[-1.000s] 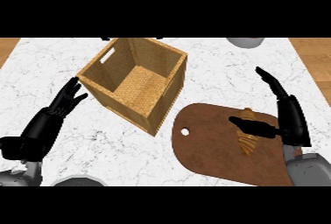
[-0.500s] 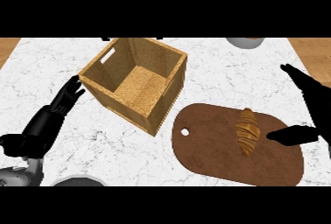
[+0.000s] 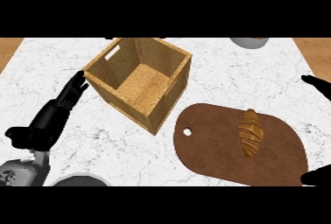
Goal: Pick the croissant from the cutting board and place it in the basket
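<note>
Right hand (image 3: pixel 318 84) withdrawn rightward (edge only); croissant (image 3: pixel 251 132) uncovered

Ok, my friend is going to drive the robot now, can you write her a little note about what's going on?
Left hand: open, fingers straight, resting just left of the basket, holding nothing.
Right hand: only dark bits show at the view's right edge, so its fingers can't be judged; it holds nothing visible.
Croissant: lying on the cutting board, untouched.
Basket: open, nothing visible inside, left of and behind the board.
Done: nothing yet.
Left: grasp the croissant, lift it, place it in the basket.
</note>
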Available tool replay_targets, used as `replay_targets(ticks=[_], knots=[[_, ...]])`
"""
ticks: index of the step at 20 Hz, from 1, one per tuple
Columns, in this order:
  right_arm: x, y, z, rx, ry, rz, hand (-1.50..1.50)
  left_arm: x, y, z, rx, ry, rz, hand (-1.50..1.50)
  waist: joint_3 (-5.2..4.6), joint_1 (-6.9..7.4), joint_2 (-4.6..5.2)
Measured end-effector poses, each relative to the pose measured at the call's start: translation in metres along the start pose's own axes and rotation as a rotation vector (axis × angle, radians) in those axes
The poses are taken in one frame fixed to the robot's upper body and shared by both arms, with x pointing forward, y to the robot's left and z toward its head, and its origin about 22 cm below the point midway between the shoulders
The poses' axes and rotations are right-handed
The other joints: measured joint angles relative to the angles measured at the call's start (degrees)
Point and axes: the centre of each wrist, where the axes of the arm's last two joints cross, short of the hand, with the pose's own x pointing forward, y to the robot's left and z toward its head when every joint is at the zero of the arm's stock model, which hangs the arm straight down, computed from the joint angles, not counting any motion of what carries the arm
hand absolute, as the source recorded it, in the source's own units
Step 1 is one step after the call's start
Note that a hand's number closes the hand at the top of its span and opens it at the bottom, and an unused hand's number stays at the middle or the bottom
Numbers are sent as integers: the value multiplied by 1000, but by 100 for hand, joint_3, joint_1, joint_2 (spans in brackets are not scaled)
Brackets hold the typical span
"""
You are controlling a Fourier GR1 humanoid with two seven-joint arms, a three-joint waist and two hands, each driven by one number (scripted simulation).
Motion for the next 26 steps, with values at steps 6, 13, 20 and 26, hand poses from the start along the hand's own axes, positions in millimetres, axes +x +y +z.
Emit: replay_targets(ticks=[6,13,20,26], knots=[[-6,-11,24,-11,-1,-21,-150,-3,-7,1,-9,-8,-1,0,10,80,21],[-26,14,16,-34,42,-70,-150,-3,-4,-5,-18,-11,0,0,15,128,38],[-46,56,-9,-72,61,-105,-150,-2,-6,-6,-25,-9,9,0,18,151,44],[-61,85,-31,-100,65,-85,-150,-5,-7,-8,-22,-6,6,0,16,154,45]])
